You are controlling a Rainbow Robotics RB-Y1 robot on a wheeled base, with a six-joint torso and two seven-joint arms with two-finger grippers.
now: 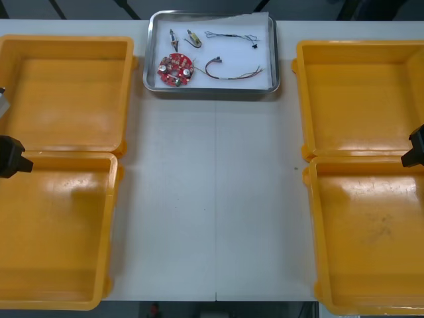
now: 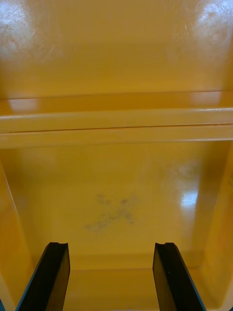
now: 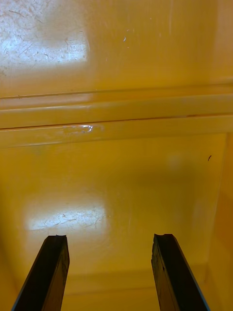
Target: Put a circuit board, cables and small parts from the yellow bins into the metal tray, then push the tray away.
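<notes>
Tray loaded, claws empty
Our metal tray (image 1: 147,53) holds circuit board (image 1: 175,69), cables (image 1: 232,74) and small parts (image 1: 193,38); left gripper (image 3: 110,238) and right gripper (image 2: 111,245) (both spread wide, empty) hang well short of it, either side, equally near.

Right gripper (image 2: 111,248) fingers stood apart over a yellow bin (image 2: 116,184) with a scuffed floor; second bin (image 2: 116,48) lay just beyond, rims side by side.
</notes>
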